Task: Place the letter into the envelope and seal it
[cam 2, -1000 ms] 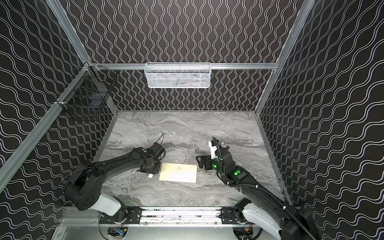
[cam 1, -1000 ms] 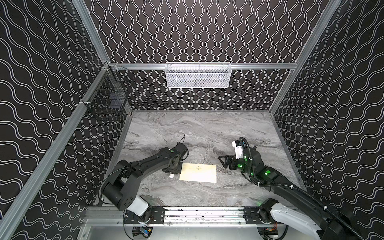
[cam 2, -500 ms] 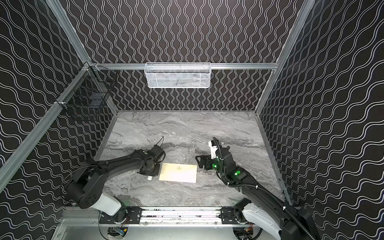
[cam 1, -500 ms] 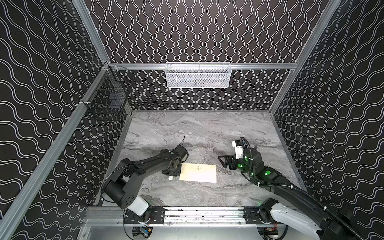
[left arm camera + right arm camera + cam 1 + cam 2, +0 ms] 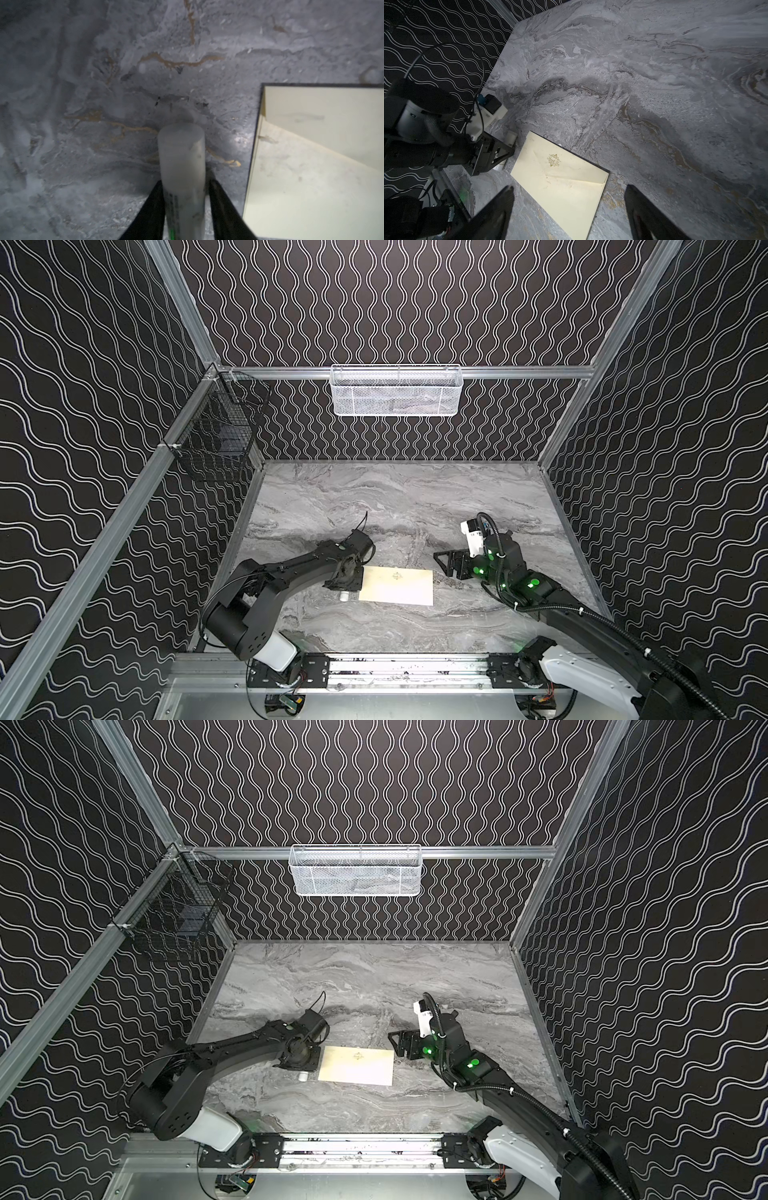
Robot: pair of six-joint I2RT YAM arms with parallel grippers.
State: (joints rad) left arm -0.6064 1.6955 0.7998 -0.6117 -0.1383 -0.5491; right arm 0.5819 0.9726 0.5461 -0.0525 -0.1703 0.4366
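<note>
left gripper [image 5: 185, 182] lowered beside envelope [image 5: 397, 585], right gripper [image 5: 570, 187] spread wide

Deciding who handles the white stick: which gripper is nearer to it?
Left. The left gripper straddles the white stick; the right gripper hangs open beyond the envelope's opposite end.

**Wavy-lined walls closing in a grey marbled table**

Black walls [image 5: 395, 302] printed with white wavy lines are enclosing the cell on three sides in both top views. Aluminium rails [image 5: 519, 372] are running up the corners and across the back. A white mesh basket [image 5: 395, 391] is hanging from the back rail at upper centre, and a black wire basket [image 5: 216, 435] is hanging at middle left. A grey marbled table [image 5: 395, 497] is filling the lower middle, with a metal beam [image 5: 407, 672] running along the bottom edge.
</note>
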